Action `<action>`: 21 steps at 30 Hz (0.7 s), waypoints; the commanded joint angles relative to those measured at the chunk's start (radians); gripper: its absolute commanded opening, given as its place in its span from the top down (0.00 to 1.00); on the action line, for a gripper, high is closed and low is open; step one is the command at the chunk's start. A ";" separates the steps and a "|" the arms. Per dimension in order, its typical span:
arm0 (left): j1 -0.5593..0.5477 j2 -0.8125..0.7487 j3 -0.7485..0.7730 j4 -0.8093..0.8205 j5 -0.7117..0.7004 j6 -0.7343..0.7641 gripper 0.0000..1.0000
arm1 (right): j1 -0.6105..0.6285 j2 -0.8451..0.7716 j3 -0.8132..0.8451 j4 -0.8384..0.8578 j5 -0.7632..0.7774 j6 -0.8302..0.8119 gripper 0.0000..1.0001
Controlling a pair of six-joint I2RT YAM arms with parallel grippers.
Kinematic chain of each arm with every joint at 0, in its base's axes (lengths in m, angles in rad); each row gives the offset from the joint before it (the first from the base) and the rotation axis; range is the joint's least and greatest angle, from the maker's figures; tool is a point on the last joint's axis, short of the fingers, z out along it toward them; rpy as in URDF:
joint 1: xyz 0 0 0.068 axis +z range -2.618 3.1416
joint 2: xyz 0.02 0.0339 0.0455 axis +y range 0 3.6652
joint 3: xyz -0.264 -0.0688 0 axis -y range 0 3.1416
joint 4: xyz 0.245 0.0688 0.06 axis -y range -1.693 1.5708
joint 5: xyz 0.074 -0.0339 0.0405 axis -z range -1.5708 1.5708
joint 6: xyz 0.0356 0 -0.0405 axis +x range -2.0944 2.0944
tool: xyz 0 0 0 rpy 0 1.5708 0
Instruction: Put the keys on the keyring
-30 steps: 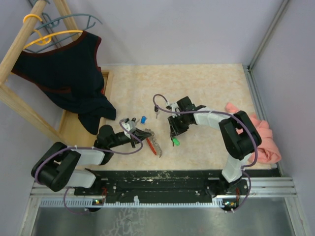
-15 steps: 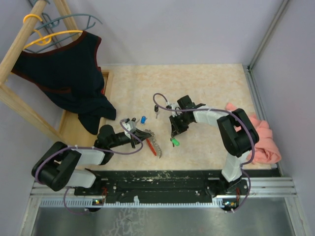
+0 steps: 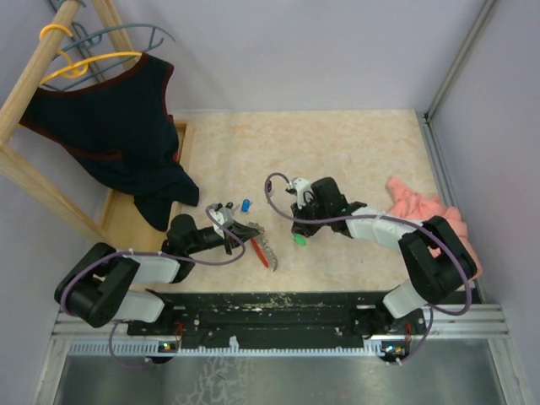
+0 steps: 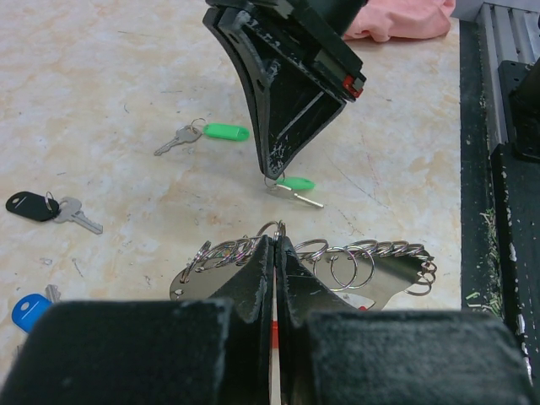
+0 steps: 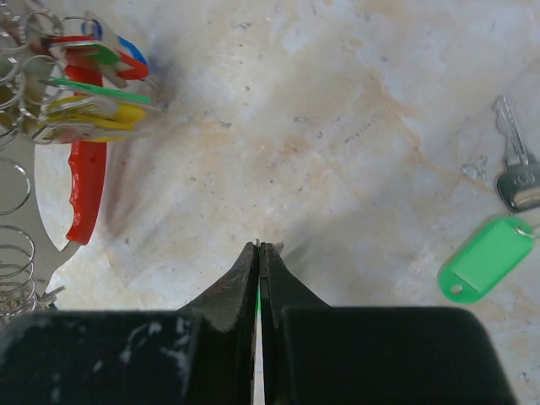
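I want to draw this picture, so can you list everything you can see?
keyring: one, red and grey, coloured tags on it, in left jaws
green keys: two, on table, one at right jaws' tip
black keys: two, on table
blue key: one, on table
cloth: one, pink, table's right edge
garment: one, dark, on wooden rack
hangers: two, yellow and grey, on rack
left gripper: black, shut on keyring
right gripper: black, shut

The table (image 3: 363,143) is pale beige with cloudy brown swirls. In the left wrist view, a bright green key (image 4: 226,132) lies upper middle, a smaller green key (image 4: 295,183) at centre, a black key (image 4: 30,205) and a blue key (image 4: 32,309) at left. The keyring (image 5: 84,190) is red with silver rings. The cloth (image 4: 396,18) at the top is pink.
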 commanded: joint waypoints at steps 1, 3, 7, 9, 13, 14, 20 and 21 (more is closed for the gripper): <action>0.005 0.011 0.012 0.067 0.012 -0.012 0.98 | 0.048 -0.077 -0.111 0.359 0.053 -0.074 1.00; 0.005 0.009 0.009 0.071 0.010 -0.014 0.98 | 0.065 -0.094 -0.172 0.484 0.079 -0.085 1.00; 0.004 0.004 0.004 0.072 0.001 -0.014 0.98 | 0.097 -0.100 -0.255 0.677 0.132 -0.101 1.00; 0.004 0.005 0.004 0.073 0.000 -0.014 0.98 | 0.111 -0.090 -0.284 0.753 0.151 -0.110 1.00; 0.005 0.010 0.001 0.084 -0.005 -0.020 0.98 | 0.131 -0.050 -0.339 0.902 0.189 -0.122 1.00; 0.004 0.010 -0.002 0.088 -0.008 -0.021 0.98 | 0.138 -0.037 -0.352 0.936 0.206 -0.130 1.00; 0.007 0.010 -0.010 0.104 -0.023 -0.024 0.98 | 0.167 0.049 -0.398 1.090 0.257 -0.162 1.00; 0.007 0.010 -0.011 0.108 -0.024 -0.025 0.98 | 0.169 0.060 -0.397 1.097 0.261 -0.162 1.00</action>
